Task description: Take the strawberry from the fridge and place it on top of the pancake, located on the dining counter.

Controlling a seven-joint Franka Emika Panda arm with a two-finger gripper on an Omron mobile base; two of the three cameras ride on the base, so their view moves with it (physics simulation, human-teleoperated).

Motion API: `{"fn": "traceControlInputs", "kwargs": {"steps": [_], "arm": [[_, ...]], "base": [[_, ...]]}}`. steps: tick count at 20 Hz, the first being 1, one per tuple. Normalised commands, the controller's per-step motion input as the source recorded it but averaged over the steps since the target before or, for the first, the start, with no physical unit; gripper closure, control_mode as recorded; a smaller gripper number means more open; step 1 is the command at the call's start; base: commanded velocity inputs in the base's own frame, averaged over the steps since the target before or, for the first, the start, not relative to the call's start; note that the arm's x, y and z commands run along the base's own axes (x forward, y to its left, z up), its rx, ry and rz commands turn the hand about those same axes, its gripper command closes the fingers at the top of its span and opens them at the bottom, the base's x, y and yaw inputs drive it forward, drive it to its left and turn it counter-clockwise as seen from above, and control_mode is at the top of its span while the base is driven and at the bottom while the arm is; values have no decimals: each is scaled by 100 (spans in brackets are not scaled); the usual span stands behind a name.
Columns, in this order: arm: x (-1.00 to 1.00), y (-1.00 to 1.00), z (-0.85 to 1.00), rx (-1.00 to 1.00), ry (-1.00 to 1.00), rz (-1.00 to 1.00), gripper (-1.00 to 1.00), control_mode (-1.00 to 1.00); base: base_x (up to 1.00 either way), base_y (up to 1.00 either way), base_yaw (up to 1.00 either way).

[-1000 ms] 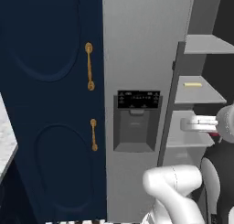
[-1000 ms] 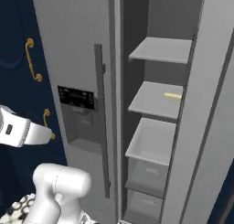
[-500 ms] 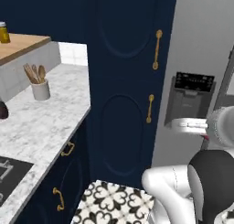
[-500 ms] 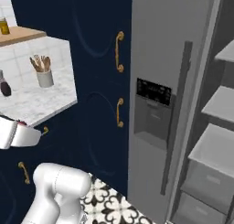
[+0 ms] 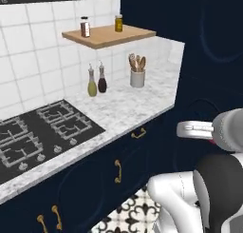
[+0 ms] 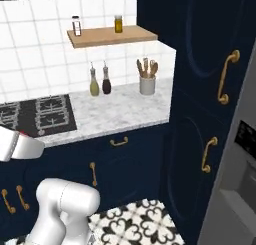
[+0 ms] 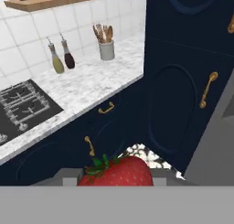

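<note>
1. Hand view has the goods: the red strawberry with its green leafy cap (image 7: pixel 118 172) sits right at the bottom middle, huge in the shot, tucked between the two grey gripper (image 7: pixel 118 178) finger stubs poking up either side of it. So the jaws are closed in on the berry, with only its width between them.
2. The base views don't give you the berry properly. The left base view shows the white and grey hand (image 5: pixel 209 130) sticking out to the left from the arm on the right side, and there's a tiny smear of red by the wrist, too small to call. The right base view catches just a white hand piece with a thin red edge (image 6: pixel 20 145) at the left border.
3. The right base view shows the tall grey fridge with the dark dispenser panel (image 6: pixel 239 189), a slice of it along the right edge. Door state, can't tell from here.
4. All three views show the white-grey marble worktop (image 6: pixel 112 111) over navy cabinets with gold handles (image 6: pixel 120 169), with the black gas hob (image 5: pixel 40 132), two little oil bottles (image 5: pixel 96 81) and a grey utensil pot with wooden spoons (image 5: pixel 137 75) standing on it.
5. Wooden wall shelf with two small jars (image 6: pixel 112 35) above, patterned black and white floor tiles (image 6: pixel 135 221) below.
</note>
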Motion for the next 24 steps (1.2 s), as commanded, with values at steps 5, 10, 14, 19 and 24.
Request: {"fn": "traceControlInputs", "kwargs": {"steps": [5, 10, 14, 19, 24], "arm": [[0, 0, 0, 0, 0, 0, 100, 100], [0, 0, 0, 0, 0, 0, 100, 100], [0, 0, 0, 0, 0, 0, 100, 100], [0, 0, 0, 0, 0, 0, 100, 100], [0, 0, 0, 0, 0, 0, 100, 100]], "base": [[0, 18, 93], [0, 20, 94], [0, 30, 93], [0, 28, 95], [0, 28, 95]]}}
